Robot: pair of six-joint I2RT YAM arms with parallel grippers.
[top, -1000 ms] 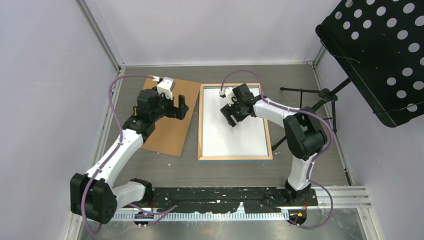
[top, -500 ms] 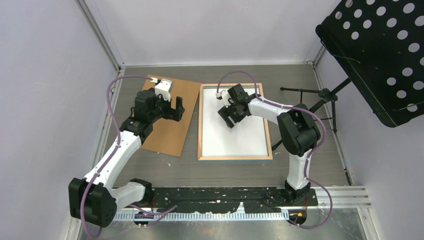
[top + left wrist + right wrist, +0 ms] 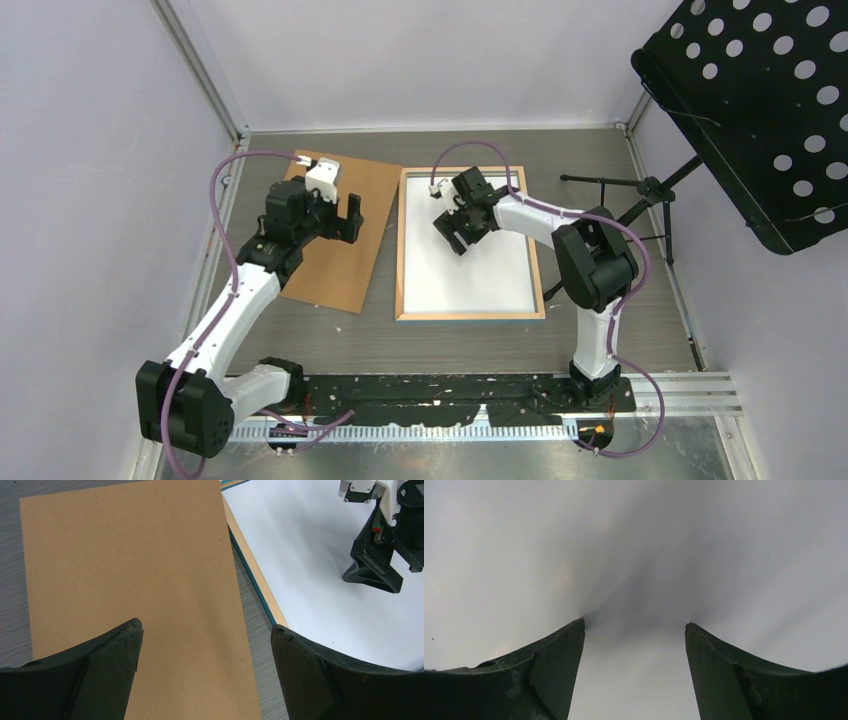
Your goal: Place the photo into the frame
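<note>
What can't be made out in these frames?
Top view: white rectangular sheet in the thin light-wood picture frame lies blank side up; its other side is hidden underneath.
Right wrist view: featureless white blur; whether the open right pincer touches the sheet is unclear.
Top view: black perforated music stand is cut off by the right edge.

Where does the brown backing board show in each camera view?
Top external: the backing board lies left of centre.
Left wrist: the backing board fills left and centre.
Right wrist: not in it.
Shared landmark: the frame, its wooden edge right of the board in both.
</note>
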